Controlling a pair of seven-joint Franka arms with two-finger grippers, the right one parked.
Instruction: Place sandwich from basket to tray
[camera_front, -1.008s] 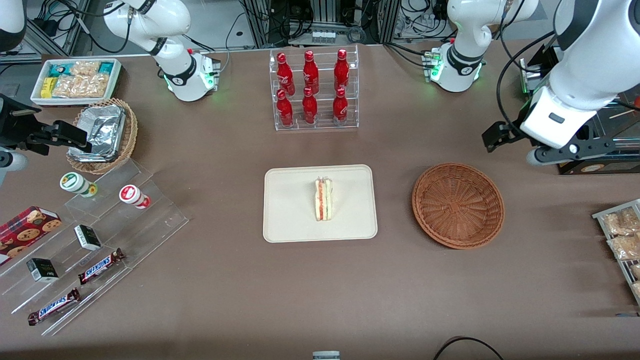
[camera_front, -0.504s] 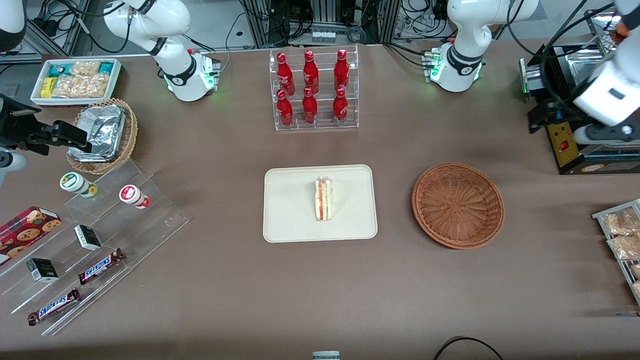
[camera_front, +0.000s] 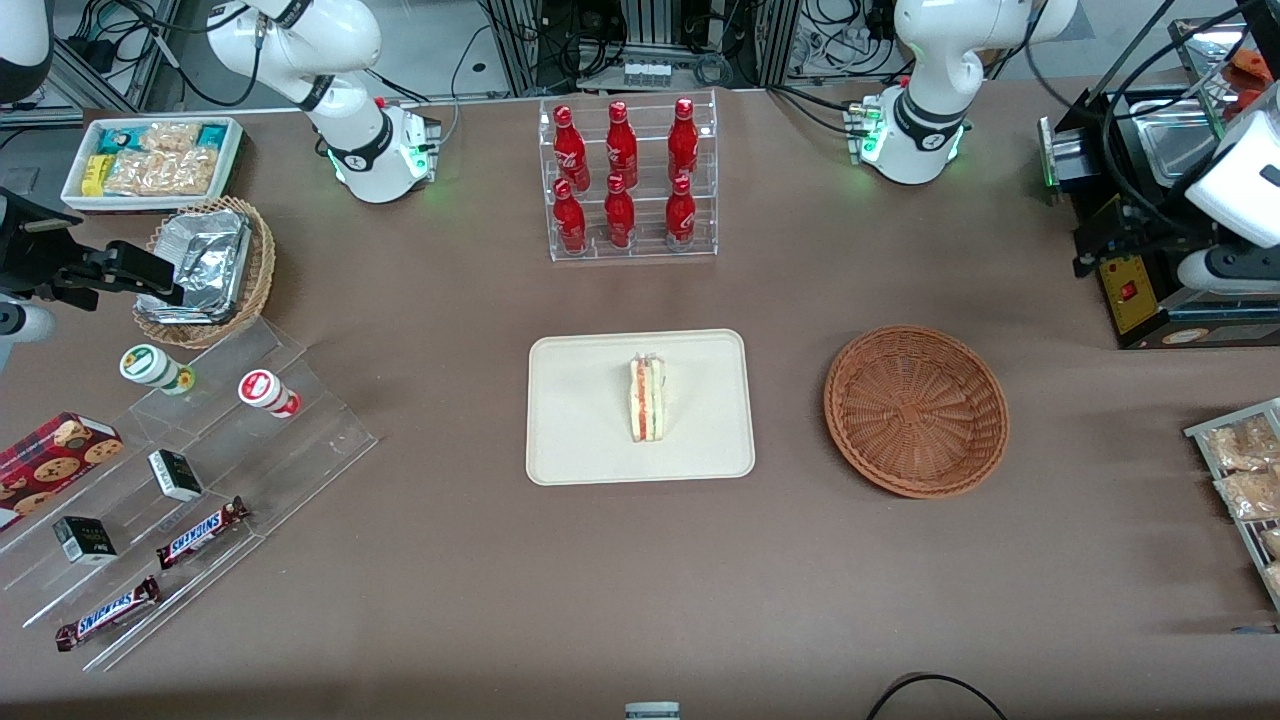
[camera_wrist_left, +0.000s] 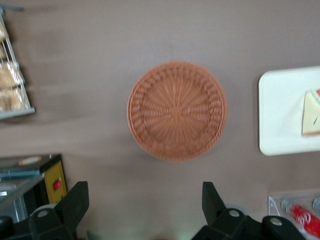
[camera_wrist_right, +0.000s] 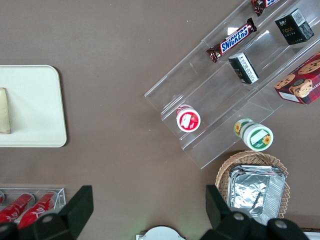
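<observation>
The sandwich (camera_front: 648, 399) lies on the cream tray (camera_front: 590, 440) near its middle, with its orange and green layers facing up. Beside the tray, toward the working arm's end, the reddish-brown woven basket (camera_front: 916, 410) holds nothing. My left gripper (camera_wrist_left: 145, 190) is open and holds nothing. It hangs high above bare table, with the basket (camera_wrist_left: 177, 110), the tray's edge (camera_wrist_left: 280, 115) and the sandwich (camera_wrist_left: 312, 114) below it. From the front, the gripper (camera_front: 1092, 250) is over the table's edge at the working arm's end, well apart from the basket.
A clear rack of red bottles (camera_front: 625, 180) stands farther from the front camera than the tray. A black box with a yellow panel (camera_front: 1130, 290) sits under the gripper. Bagged snacks (camera_front: 1240, 470) lie at that end. Acrylic steps with candy (camera_front: 200, 470) are toward the parked arm's end.
My left arm has drawn away from the basket toward its own end of the table, its gripper open and holding nothing. The sandwich, tray and basket have not moved.
</observation>
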